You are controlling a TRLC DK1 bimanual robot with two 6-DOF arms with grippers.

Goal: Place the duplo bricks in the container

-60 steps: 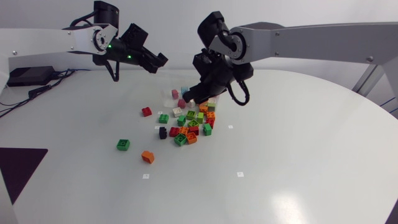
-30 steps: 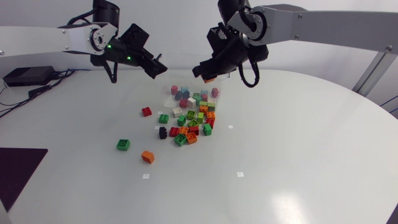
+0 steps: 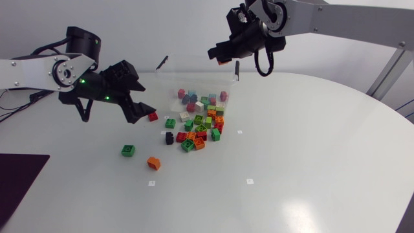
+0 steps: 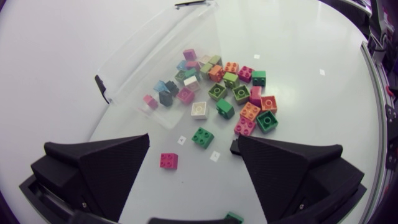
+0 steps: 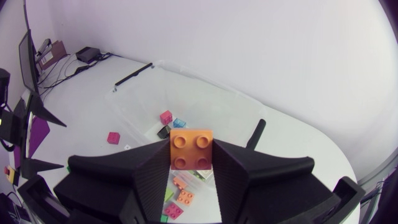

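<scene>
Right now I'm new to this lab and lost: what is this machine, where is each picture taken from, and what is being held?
It is a robot with a left arm and a right arm at a white table. Each arm ends in a black two-fingered gripper. One picture looks down from a fixed camera above. The other two come from a camera on each arm's wrist. Loose bricks lie heaped next to a clear container, and some are already inside it. The right gripper, raised above the container, is shut on an orange brick. The left gripper is open and empty, near a red brick.
</scene>
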